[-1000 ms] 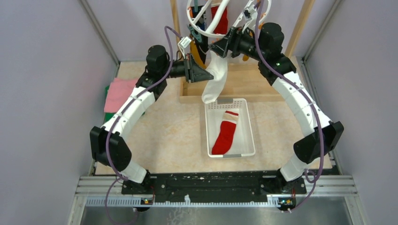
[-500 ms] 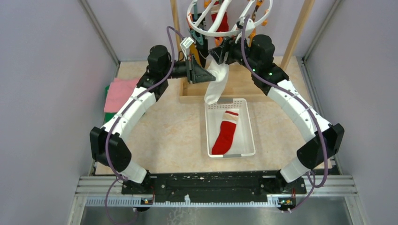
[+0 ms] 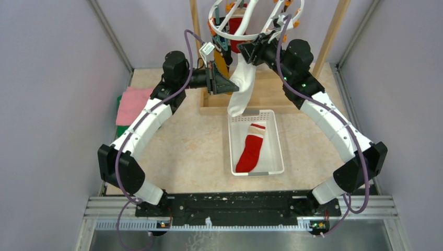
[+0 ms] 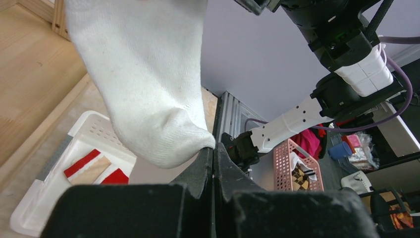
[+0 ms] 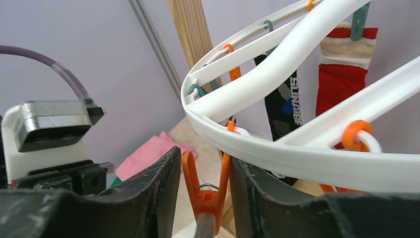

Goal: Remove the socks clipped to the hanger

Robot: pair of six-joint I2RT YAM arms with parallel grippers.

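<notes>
The white hanger [image 3: 230, 35] hangs at the top centre, its ring [image 5: 297, 158] close above my right fingers. A long white sock [image 3: 241, 89] dangles from an orange clip [image 5: 210, 198]. My right gripper [image 5: 203, 153] grips that clip, one finger against each handle; the handles are still spread. My left gripper [image 4: 213, 148] is shut, with the white sock's [image 4: 148, 89] lower edge pinched at its tips, and it shows beside the sock [image 3: 232, 86] in the top view. A red sock with a white cuff [image 5: 341, 84] and a black sock [image 5: 282, 109] stay clipped behind.
A white slotted basket [image 3: 258, 172] below the hanger holds a red sock [image 3: 252, 149]. The wooden frame's base [image 3: 277, 94] lies behind it, with posts on both sides. Folded pink cloth [image 3: 133, 104] sits at the left wall.
My right gripper has risen slightly, up to the hanger ring and around the orange clip. The hanger swung slightly. My left gripper has stayed at the white sock.
</notes>
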